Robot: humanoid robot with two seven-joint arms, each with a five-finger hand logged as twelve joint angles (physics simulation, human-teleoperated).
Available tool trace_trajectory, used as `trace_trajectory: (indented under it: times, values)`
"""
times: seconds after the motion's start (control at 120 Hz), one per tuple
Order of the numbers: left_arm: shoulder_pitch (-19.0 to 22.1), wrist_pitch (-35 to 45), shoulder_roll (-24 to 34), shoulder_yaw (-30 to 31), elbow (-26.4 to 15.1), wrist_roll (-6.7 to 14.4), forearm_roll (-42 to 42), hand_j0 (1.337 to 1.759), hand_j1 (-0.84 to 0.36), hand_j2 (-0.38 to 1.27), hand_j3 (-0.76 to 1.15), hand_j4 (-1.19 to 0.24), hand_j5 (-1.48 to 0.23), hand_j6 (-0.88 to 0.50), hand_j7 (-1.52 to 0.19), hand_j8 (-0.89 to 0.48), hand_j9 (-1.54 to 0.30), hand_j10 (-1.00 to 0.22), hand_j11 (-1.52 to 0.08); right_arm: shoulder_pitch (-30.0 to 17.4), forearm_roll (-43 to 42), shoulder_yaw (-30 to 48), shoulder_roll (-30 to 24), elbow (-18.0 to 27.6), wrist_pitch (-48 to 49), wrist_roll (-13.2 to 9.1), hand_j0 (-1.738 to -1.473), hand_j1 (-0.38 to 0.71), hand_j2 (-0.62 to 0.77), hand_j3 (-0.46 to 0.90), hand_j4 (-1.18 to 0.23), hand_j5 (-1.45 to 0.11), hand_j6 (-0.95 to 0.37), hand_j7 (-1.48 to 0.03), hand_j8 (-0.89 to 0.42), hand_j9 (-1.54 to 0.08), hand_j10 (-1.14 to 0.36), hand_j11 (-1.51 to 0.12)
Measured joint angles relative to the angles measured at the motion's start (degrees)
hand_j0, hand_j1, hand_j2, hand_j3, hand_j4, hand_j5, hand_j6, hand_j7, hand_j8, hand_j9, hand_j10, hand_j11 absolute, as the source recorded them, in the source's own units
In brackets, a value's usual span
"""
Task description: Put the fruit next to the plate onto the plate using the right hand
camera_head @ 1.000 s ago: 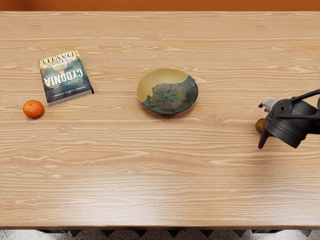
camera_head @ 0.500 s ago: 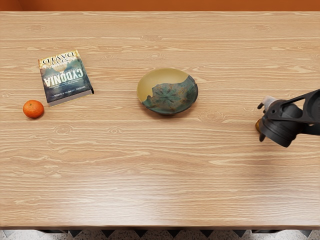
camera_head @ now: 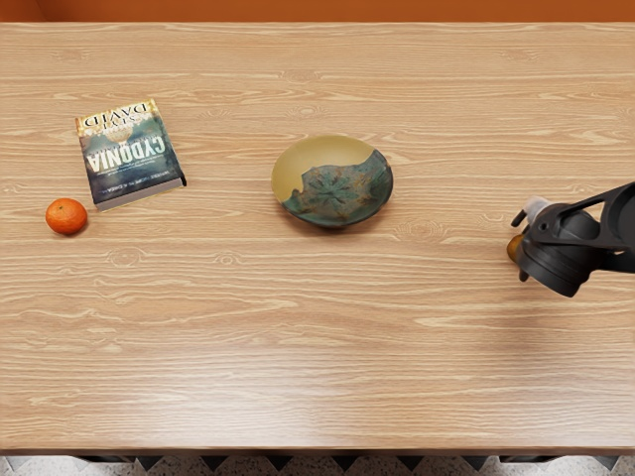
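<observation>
Wooden table (camera_head: 317, 337): light grain, filling the head view from side to side.
Plate (camera_head: 290, 165): green and yellow, near the table's middle.
Fruit (camera_head: 513, 247): only an orange-brown sliver shows, on the table well to the right of the plate, right against the hand.
Right hand (camera_head: 556, 253): black, in from the right edge, low over the fruit; whether it grips or hangs loose, I cannot tell.
Book (camera_head: 127, 151): flat, far left.
Mandarin (camera_head: 66, 215): near the book's front-left corner.

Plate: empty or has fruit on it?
Empty. The plate shows only its glaze; one fruit sits by the right robot hand, an orange far left.
</observation>
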Motion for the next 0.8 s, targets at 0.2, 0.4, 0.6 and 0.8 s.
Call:
trace_trajectory:
  times: [0.2, 0.4, 0.6, 0.8]
  values:
    - [0.0, 0.0, 0.0, 0.0, 0.0, 0.0, 0.0, 1.658, 0.35, 0.0, 0.0, 0.0, 0.0, 0.0, 0.0, 0.0, 0.0, 0.0, 0.0, 0.0, 0.0, 0.0, 0.1, 0.0, 0.0, 0.0, -1.658, 0.16, -0.08, 0.0, -0.43, -0.55, -0.41, -0.55, -0.42, -0.55, -0.43, -0.55]
    - [0.0, 0.0, 0.0, 0.0, 0.0, 0.0, 0.0, 1.658, 0.35, 0.0, 0.0, 0.0, 0.0, 0.0, 0.0, 0.0, 0.0, 0.0, 0.0, -0.1, 0.0, 0.0, 0.2, 0.0, 0.0, 0.0, -1.658, 0.21, -0.09, 0.0, -0.47, -0.61, -0.48, -0.61, -0.47, -0.61, -0.47, -0.61]
    - [0.0, 0.0, 0.0, 0.0, 0.0, 0.0, 0.0, 1.658, 0.35, 0.0, 0.0, 0.0, 0.0, 0.0, 0.0, 0.0, 0.0, 0.0, 0.0, -1.8, -1.3, 0.1, 0.3, -0.3, 0.2, -0.1, -1.646, 0.25, -0.1, 0.0, -0.6, -0.7, -0.45, -0.74, -0.49, -0.75, -0.43, -0.77]
    - [0.0, 0.0, 0.0, 0.0, 0.0, 0.0, 0.0, 1.658, 0.35, 0.0, 0.0, 0.0, 0.0, 0.0, 0.0, 0.0, 0.0, 0.0, 0.0, -2.5, -0.6, 0.5, 0.0, -0.7, 0.0, 0.2, -1.651, 0.29, 0.09, 0.0, -0.71, -0.96, -0.41, -0.92, -0.41, -1.0, -0.41, -1.03]
